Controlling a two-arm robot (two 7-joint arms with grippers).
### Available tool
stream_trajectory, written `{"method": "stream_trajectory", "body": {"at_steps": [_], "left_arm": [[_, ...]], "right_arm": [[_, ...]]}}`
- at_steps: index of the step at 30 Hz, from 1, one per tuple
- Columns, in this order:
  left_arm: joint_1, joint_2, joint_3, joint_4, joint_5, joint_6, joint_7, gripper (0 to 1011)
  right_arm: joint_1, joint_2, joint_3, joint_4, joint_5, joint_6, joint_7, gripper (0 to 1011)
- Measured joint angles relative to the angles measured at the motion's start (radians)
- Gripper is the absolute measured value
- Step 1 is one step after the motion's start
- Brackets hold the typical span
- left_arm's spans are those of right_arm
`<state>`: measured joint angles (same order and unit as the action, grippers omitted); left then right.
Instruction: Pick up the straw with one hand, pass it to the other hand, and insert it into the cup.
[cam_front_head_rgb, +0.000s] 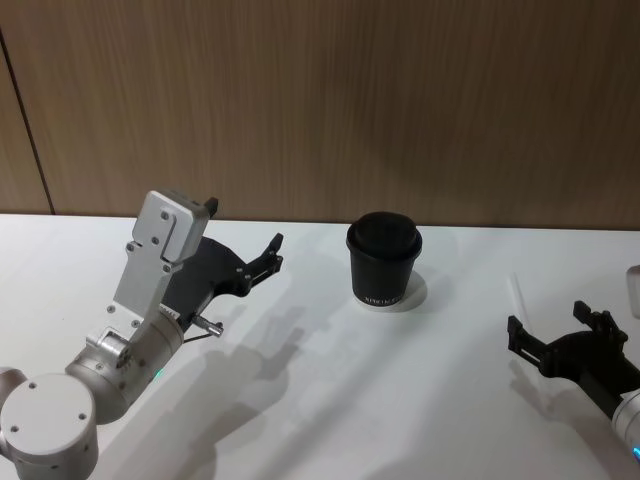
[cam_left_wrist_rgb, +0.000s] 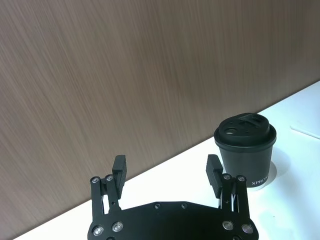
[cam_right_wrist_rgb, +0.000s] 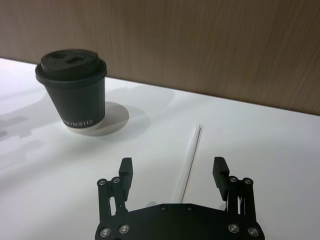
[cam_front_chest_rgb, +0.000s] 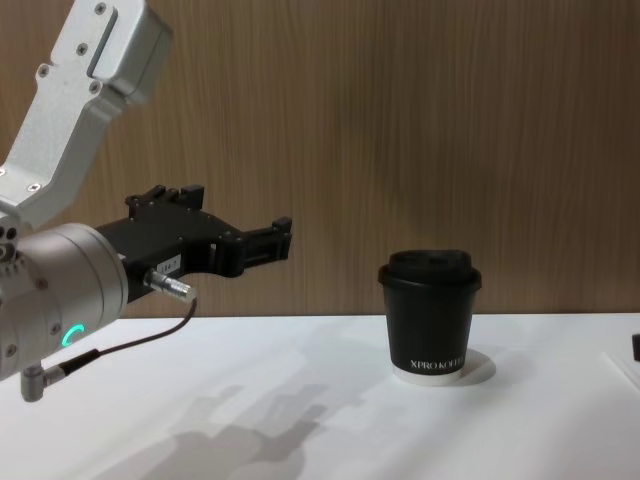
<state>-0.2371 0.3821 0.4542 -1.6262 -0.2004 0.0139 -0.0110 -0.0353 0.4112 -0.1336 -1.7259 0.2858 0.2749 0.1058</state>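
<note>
2 jaw pairs wide, empty: left gripper (cam_front_head_rgb: 272, 252) raised beside cup (cam_front_head_rgb: 384, 262), right gripper (cam_right_wrist_rgb: 172, 167) low by straw (cam_right_wrist_rgb: 194, 150) on table (cam_front_head_rgb: 330, 400).

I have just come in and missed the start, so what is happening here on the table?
Nothing is held yet. The straw lies flat on the white table, right of the lidded cup. The right end effector is open and low, with the straw running in between its jaws, apparently about to pick it up. The left end effector is open and raised on the cup's left.
</note>
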Motion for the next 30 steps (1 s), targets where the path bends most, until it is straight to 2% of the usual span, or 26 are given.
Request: {"method": "stream_trajectory", "body": {"at_steps": [20, 30], "left_arm": [[0.0, 0.0, 0.0, 0.0, 0.0, 0.0, 0.0, 1001], [0.0, 0.0, 0.0, 0.0, 0.0, 0.0, 0.0, 1001]], "right_arm": [[-0.011, 0.009, -0.007, 0.001, -0.027, 0.09, 0.005, 1001], [-0.01, 0.001, 0.002, -0.016, -0.024, 0.158, 0.007, 1001]]}}
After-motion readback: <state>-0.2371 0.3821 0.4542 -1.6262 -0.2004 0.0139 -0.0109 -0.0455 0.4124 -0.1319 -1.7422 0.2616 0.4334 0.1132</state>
